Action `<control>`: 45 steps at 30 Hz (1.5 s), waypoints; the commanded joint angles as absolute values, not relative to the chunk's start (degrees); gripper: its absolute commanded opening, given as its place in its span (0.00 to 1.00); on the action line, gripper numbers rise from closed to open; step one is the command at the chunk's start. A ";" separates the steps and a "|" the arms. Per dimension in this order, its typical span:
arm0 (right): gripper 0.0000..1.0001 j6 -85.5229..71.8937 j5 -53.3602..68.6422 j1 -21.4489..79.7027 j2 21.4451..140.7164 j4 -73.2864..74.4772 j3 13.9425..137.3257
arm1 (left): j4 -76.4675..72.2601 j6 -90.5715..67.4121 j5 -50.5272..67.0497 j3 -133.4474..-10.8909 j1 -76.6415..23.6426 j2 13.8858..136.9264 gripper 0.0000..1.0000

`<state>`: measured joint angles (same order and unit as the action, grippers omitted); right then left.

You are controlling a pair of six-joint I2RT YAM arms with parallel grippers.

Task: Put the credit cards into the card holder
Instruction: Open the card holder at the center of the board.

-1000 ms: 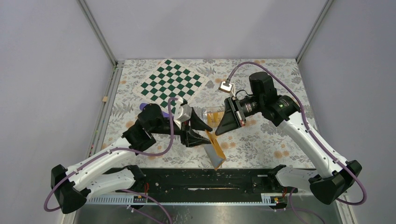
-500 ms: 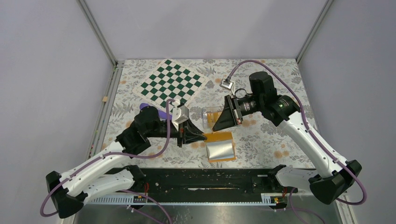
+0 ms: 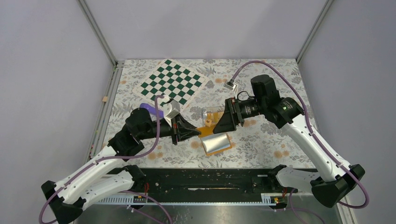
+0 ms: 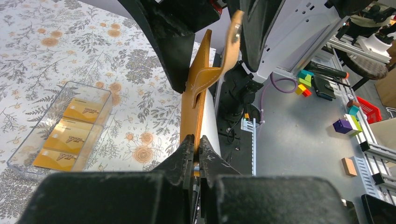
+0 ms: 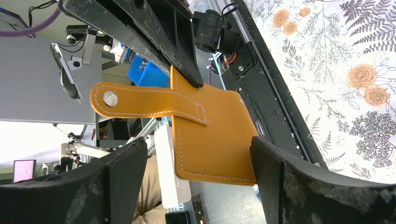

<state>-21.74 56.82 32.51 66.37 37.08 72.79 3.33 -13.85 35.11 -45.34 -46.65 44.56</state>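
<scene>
The orange card holder is held above the table, its strap with the snap sticking up. My left gripper is shut on the holder's near edge. In the top view the card holder shows its silvery inside, between my left gripper and my right gripper. My right gripper is open, with its fingers wide on either side of the card holder and not touching it. The gold credit cards lie in a clear tray.
A green and white chessboard mat lies at the back left of the flowered tablecloth. A purple object sits behind the left arm. The clear tray is just behind both grippers. A black rail runs along the near edge.
The left gripper closed on the card holder and drew back to the left with it. The right gripper opened wide and dropped towards the holder. The holder shifted from hanging, to face up, then turned a little.
</scene>
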 commanded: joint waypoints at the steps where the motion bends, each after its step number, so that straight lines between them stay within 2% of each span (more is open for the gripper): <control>1: 0.88 -18.03 58.27 32.61 64.60 38.04 72.48 | 0.53 -15.82 37.08 -45.85 -45.65 43.49 0.00; 6: 0.89 -17.66 59.21 32.61 65.08 37.98 72.09 | 0.25 -16.95 39.54 -46.14 -45.27 44.04 0.00; 9: 0.77 -18.03 59.45 33.03 65.90 37.56 71.41 | -2.15 -18.26 39.87 -46.34 -45.26 44.35 0.00; 13: 0.55 -18.45 57.49 34.86 66.98 37.36 71.70 | -2.59 -19.46 39.68 -47.08 -45.18 45.25 0.00; 15: 0.23 -20.38 56.37 35.39 67.46 35.61 71.34 | -2.94 -19.96 39.92 -47.19 -45.13 45.77 0.00; 16: 0.11 -21.81 56.45 35.42 67.51 34.12 70.85 | -2.39 -20.03 39.49 -47.38 -45.05 45.98 0.00; 17: 0.04 -23.01 56.11 35.39 67.34 32.87 70.43 | -1.47 -20.08 38.67 -47.68 -44.85 46.21 0.01; 18: 0.00 -24.18 55.27 35.42 66.94 31.58 70.02 | -0.37 -20.08 37.88 -48.07 -44.56 46.37 0.07; 21: 0.00 -25.88 51.43 35.36 65.93 29.79 69.30 | 4.52 -20.31 33.51 -48.68 -43.86 45.94 0.67; 23: 0.00 -26.93 49.57 35.13 65.69 29.43 69.02 | 7.50 -21.55 29.13 -48.55 -43.48 44.95 0.88; 25: 0.00 -27.92 49.41 34.94 65.39 28.28 68.28 | 9.98 -23.59 24.20 -47.79 -43.32 43.70 0.97; 29: 0.00 -30.77 47.25 34.16 63.79 25.53 66.02 | 15.83 -29.96 16.68 -46.04 -42.94 42.27 0.99; 33: 0.00 -34.82 45.22 32.71 61.71 21.18 62.90 | 22.27 -34.34 16.77 -45.85 -42.41 44.69 0.99; 39: 0.00 -38.72 42.18 31.92 59.55 17.13 59.17 | 21.67 -39.05 22.03 -42.24 -42.45 48.80 0.89; 45: 0.00 -40.81 40.91 31.17 58.91 15.42 57.80 | 20.74 -40.34 20.99 -40.50 -42.44 48.71 0.86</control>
